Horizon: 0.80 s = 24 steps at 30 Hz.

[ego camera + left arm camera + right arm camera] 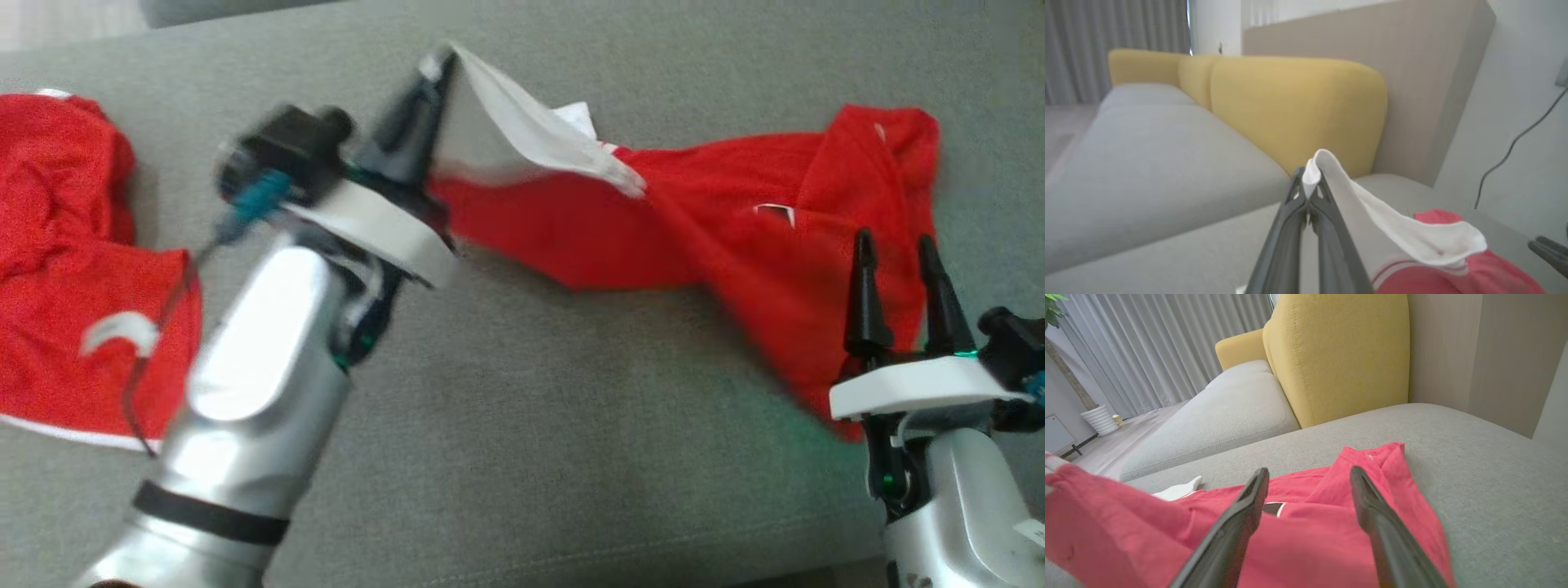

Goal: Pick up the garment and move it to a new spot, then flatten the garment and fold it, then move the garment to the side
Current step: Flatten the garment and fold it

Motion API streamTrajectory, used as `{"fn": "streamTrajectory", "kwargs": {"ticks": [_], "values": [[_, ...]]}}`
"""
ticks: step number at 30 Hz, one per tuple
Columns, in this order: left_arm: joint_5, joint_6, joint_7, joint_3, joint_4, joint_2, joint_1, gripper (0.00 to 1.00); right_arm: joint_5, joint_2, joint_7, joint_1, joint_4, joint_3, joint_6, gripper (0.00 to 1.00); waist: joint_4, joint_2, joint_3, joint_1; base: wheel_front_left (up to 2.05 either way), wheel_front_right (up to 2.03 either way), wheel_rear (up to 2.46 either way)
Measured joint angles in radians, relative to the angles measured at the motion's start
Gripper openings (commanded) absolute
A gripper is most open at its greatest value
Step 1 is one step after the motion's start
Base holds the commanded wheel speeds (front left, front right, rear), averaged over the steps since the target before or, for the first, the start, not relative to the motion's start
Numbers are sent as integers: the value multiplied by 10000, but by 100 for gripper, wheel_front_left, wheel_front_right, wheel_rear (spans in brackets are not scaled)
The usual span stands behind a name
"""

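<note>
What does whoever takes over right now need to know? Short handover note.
Left gripper: shut on the white edge of the garment, with that end lifted off the sofa.
Right gripper: open, holding nothing, over the garment's red end.
Garment: bunched and twisted across the sofa seat, right end lying on it. Another red cloth lies at the far left.
Done: grasp made, one end raised.
Left: carry to a new spot, flatten, fold, move aside.
</note>
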Motion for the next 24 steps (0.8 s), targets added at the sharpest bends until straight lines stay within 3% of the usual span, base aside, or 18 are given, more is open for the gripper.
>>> {"fn": "streamTrajectory", "kwargs": {"ticks": [5, 14, 24], "values": [[259, -46, -73, 899, -1212, 203, 307, 0, 17, 0, 165, 11, 213, -100, 0, 100, 221, 0, -303, 0, 0, 0, 0], [771, -295, -71, 675, -1678, 692, 2719, 0, 965, 0, 692, 451, 1294, -414, 0, 100, 210, 0, -619, 0, 0, 0, 0], [876, -270, -71, 1429, -1981, 566, 3026, 0, 2353, 0, 1511, 1081, 2240, 1030, 0, 100, -28, 0, -525, 0, 0, 0, 0]]}}
